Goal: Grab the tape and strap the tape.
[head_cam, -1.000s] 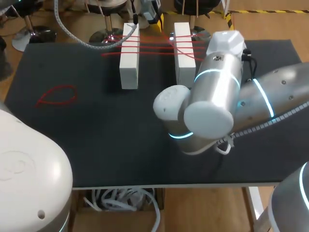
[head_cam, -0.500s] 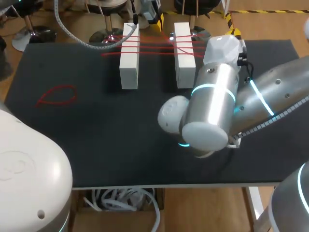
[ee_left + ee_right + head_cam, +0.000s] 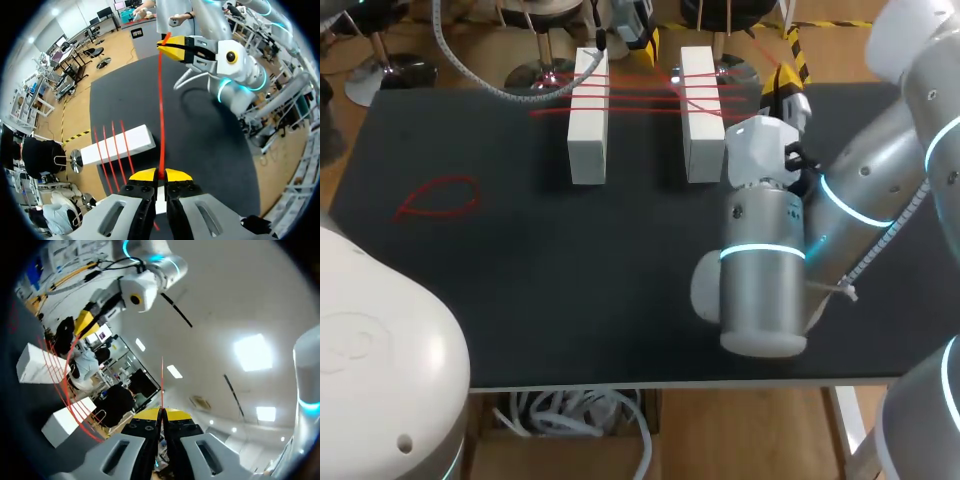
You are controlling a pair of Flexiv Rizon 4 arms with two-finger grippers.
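Two white blocks (image 3: 588, 120) (image 3: 700, 115) stand upright at the far side of the table, with several strands of red tape (image 3: 640, 95) stretched across them. My left gripper (image 3: 638, 38) is behind the blocks, shut on the red tape (image 3: 161, 115). The strand runs from the left gripper (image 3: 161, 174) straight to my right gripper (image 3: 172, 50). Right of the right-hand block, my right gripper (image 3: 788, 92) is lifted and shut on the same tape (image 3: 162, 380), whose short end sticks out past the right gripper (image 3: 163, 412). One block (image 3: 117, 145) lies just ahead of the left fingers.
A loose loop of red tape (image 3: 440, 195) lies on the black table (image 3: 520, 300) at the left. My right arm's bulky wrist and elbow (image 3: 765, 280) hang over the near right part of the table. A box of white cables sits below the front edge.
My right arm has turned its wrist, moving its gripper only slightly at the right block's right side. The left gripper has stayed in place.
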